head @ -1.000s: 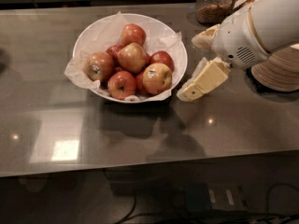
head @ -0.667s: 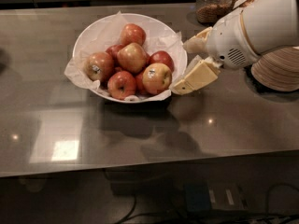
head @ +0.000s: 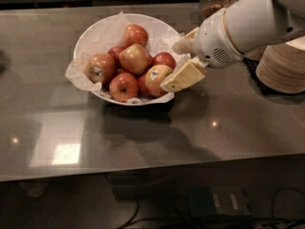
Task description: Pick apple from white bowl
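The fingers (head: 185,76) stand well apart with nothing between them. One is above the white bowl's (head: 95,28) right rim and the other is lower, beside the pale apple (head: 156,78). The gripper (head: 170,67) hangs at the right edge of the bowl, reaching in from the right. The apple lies at the near-right of the pile, against the rim, its sticker facing up, just beside the lower fingertip.

We see several ways this could go wrong:

- The lower finger is so close to the rim and the crumpled paper liner (head: 76,73) that a push left could shove the bowl across the smooth countertop (head: 143,142) or snag the paper.
- The red apple (head: 165,59) sits just behind the target, so closing slightly far would likely take the wrong fruit or pinch two.
- The apples are heaped, so lifting one may let its neighbours roll.
- A round, waxy skin may slip from flat pads.

Our count:

- one white bowl
- one paper liner
- seven apples showing clearly, perhaps more hidden beneath
- two apples with visible stickers
- one stack of beige paper bowls (head: 281,66) at the right
- at least two glass jars (head: 214,1) at the far edge
- one gripper
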{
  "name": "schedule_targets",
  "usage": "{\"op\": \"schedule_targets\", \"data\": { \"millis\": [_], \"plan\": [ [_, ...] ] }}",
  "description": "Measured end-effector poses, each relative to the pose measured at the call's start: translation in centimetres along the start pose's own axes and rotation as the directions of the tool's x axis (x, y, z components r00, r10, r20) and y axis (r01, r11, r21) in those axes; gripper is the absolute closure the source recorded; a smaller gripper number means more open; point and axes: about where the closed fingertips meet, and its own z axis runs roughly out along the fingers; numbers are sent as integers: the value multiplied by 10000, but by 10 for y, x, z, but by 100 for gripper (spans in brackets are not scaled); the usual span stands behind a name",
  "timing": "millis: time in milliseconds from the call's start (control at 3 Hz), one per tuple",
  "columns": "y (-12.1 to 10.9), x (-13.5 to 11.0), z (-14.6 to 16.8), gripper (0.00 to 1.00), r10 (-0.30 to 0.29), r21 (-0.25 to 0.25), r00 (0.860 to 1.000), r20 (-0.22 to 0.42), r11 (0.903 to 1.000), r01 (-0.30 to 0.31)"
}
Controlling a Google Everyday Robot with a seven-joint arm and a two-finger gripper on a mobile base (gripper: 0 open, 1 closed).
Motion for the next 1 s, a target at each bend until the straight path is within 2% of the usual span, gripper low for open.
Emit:
{"op": "schedule_targets", "data": {
  "millis": [333,1000],
  "plan": [
    [0,0,19,38,-17,-216,9999,-136,9998,14],
    [2,5,48,33,31,-529,9990,-443,9986,-54]
  ]
}}
